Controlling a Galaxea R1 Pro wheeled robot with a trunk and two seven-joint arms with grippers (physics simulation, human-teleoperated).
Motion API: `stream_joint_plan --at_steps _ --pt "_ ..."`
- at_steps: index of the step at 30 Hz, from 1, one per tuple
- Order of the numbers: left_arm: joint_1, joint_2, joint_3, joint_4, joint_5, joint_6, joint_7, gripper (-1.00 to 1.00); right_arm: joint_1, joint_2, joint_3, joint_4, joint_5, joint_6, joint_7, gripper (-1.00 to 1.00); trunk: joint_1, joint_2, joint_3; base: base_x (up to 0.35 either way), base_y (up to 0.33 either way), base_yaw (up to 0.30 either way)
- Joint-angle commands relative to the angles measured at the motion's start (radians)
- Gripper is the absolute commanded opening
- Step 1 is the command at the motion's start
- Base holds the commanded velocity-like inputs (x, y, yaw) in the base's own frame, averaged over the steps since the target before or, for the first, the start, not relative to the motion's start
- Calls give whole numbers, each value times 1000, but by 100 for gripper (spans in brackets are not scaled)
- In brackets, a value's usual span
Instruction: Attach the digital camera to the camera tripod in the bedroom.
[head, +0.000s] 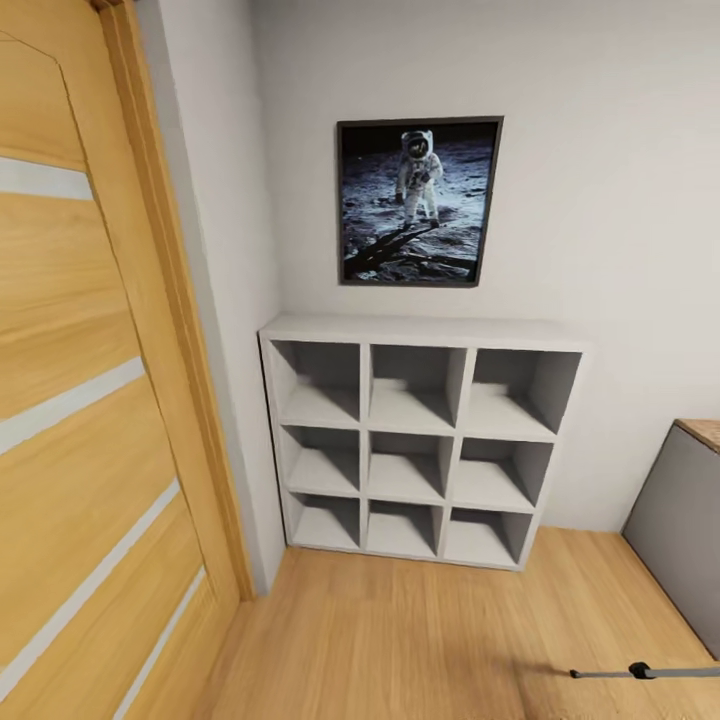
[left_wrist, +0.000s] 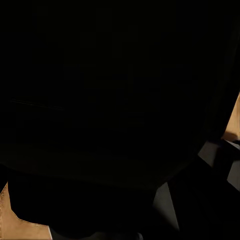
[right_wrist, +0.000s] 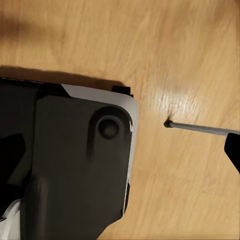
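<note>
A thin silver leg of the camera tripod (head: 640, 670) with a black joint lies low across the light wood floor at the lower right of the head view. In the right wrist view the same leg (right_wrist: 200, 128) ends in a small black foot on the floor, close to the robot's dark base (right_wrist: 75, 160). Something black sits right against the lens in the left wrist view, and I cannot tell what it is. The digital camera is hidden or out of view.
A wooden door (head: 90, 400) with pale stripes is shut on the left. Against the pale wall ahead is a grey cube shelf (head: 415, 440) under a framed astronaut picture (head: 418, 202). A wood-topped grey desk (head: 680, 520) corner is at the right.
</note>
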Motion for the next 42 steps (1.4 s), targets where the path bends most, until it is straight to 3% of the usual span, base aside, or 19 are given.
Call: stream_joint_plan --at_steps 1,28,42 --pt "0 0 6 0 -14 -2 4 -100 -1 -1 -8 3 8 -5 2 100 1 -1 -1 239 0 -286" --pt "0 -2 3 0 -18 0 2 -100 -1 0 -8 3 8 -5 2 100 1 -1 -1 309 0 -286" --pt "0 -2 3 0 -18 -2 3 -100 -1 -1 -8 3 8 -5 2 100 1 -1 -1 52 0 -287"
